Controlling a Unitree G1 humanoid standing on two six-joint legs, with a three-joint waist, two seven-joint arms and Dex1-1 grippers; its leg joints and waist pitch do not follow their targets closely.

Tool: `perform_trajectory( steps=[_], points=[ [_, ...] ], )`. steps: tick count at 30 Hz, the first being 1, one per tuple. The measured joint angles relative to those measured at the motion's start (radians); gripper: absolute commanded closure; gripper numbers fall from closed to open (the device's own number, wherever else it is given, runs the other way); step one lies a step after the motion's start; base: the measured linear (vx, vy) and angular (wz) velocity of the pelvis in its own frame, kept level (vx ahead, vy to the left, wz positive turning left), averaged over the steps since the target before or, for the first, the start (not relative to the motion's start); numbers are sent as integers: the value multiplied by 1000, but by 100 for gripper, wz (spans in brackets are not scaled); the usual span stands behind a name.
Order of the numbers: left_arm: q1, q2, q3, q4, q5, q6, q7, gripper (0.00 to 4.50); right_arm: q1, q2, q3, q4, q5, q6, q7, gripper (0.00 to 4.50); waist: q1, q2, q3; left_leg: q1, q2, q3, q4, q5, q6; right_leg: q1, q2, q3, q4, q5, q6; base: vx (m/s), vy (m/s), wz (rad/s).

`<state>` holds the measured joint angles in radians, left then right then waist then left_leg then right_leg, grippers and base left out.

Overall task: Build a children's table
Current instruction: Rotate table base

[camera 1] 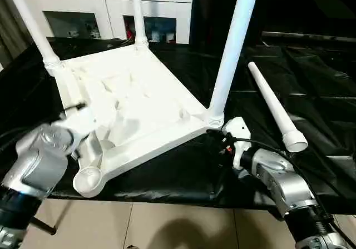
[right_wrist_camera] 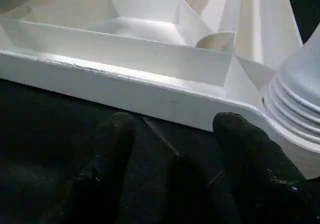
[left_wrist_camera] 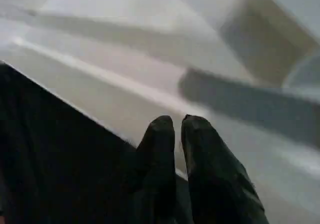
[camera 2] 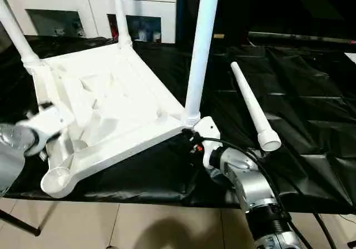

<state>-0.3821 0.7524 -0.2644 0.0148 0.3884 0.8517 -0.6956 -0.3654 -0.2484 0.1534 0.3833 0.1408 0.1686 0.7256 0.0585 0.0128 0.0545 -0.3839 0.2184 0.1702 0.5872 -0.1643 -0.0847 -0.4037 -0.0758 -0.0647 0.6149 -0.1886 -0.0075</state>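
The open right gripper (right_wrist_camera: 172, 134) hangs at the near right corner of the upturned tabletop (camera 1: 139, 107) with three legs in, while the left gripper (left_wrist_camera: 180, 129), nearly closed and empty, should take the left rim and turn the tabletop before the loose leg (camera 1: 272, 107) goes into the empty near socket (camera 1: 88, 179).

Bright overhead light glares off the white tabletop (camera 1: 139, 99); left wrist view is motion-blurred
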Motion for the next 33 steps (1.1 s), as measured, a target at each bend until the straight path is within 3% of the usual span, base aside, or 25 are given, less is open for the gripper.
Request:
perform_trajectory(
  steps=[9, 20, 28, 33],
  points=[
    [15, 23, -32, -9, -4, 12, -54, 450, -96, 51, 21, 158, -69, -21, -68, 270, -10, 0, 0, 1, 0, 0, 0, 0, 0, 0, 0, 0, 1, 0, 0, 0, 0, 0],
    [13, -50, -58, -40, -123, -11, -191, 450, -205, 101, 29, 355, -115, -73, -147, 365, -7, -1, -1, 3, -1, 0, 1, 0, -1, 2, 0, 1, 3, 1, -2, 0, 0, 0],
    [-62, -151, -121, -21, -225, -103, -317, 450, -231, 82, 3, 420, -117, -118, -152, 426, 0, -2, -1, -1, -2, 1, 3, 0, 0, 1, -1, 1, 2, 2, -3, 0, 0, 0],
    [-156, -241, -156, 140, -226, -228, -295, 450, -236, 76, -5, 424, -116, -134, -152, 443, -6, -1, -1, 0, -4, 1, 3, 1, 0, 0, 0, 1, 3, 2, -2, 0, 0, 0]
  ],
)
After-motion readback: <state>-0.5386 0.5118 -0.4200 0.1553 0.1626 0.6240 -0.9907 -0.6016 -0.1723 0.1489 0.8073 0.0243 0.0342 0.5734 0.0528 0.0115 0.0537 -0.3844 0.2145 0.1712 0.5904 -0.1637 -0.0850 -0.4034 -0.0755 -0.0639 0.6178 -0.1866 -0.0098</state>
